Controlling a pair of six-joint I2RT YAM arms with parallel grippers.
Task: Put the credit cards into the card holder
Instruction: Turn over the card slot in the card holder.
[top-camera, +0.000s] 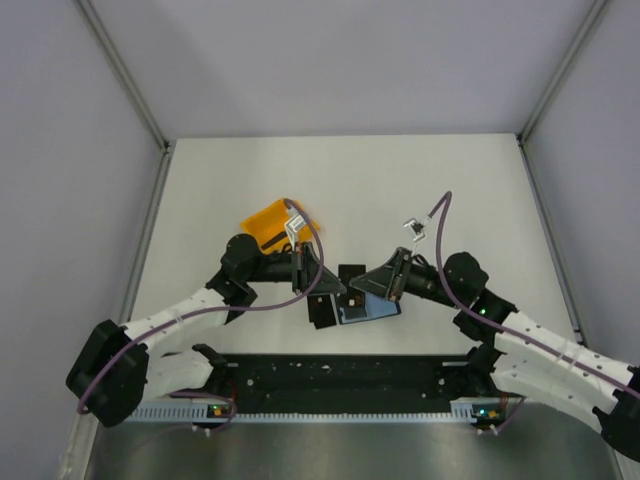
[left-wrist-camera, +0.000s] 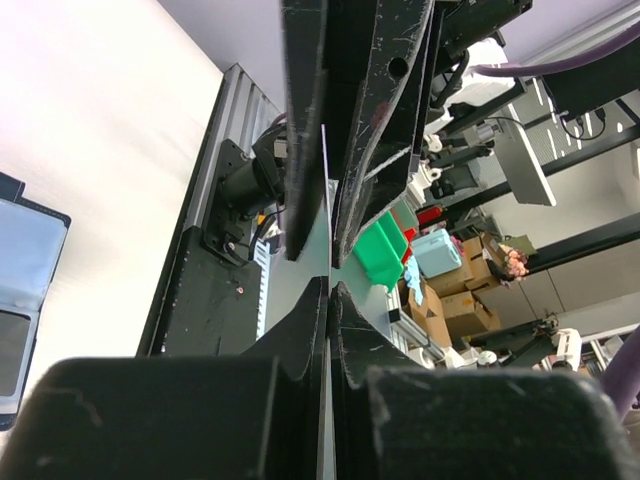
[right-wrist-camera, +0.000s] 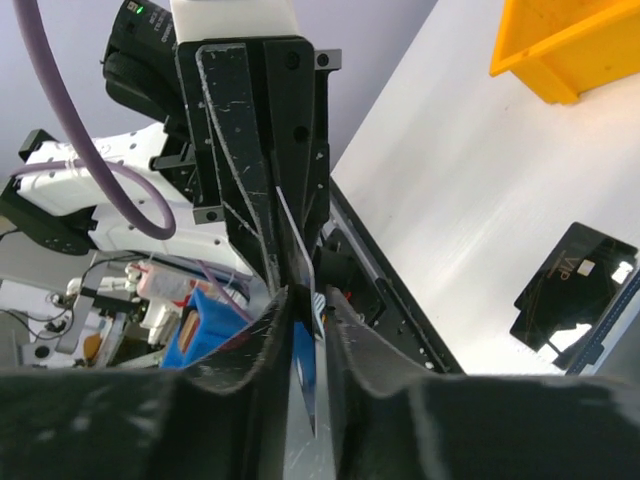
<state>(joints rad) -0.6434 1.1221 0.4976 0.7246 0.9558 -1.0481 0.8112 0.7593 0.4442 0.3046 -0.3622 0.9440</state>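
Left gripper has its fingers pressed almost together, pinching one thin black rectangular credit card. The card shows edge-on, just a pale sliver between the scratched black pads. Right beside that arm, low in the middle of the white table, lies the small navy-blue folding card holder. It is spread open, with a light blue lining and a darker pocket at its near end.

Over to the right gripper: it is closed as well, clamped on what looks to be the same black card, though edge-on it is hard to be sure.

The second black credit card rests flat on the table just left of the holder, untouched. Its face is glossy and dark, with gold "VIP" lettering and a small pale patch at one corner. An orange plastic bin sits farther back, behind the left arm.
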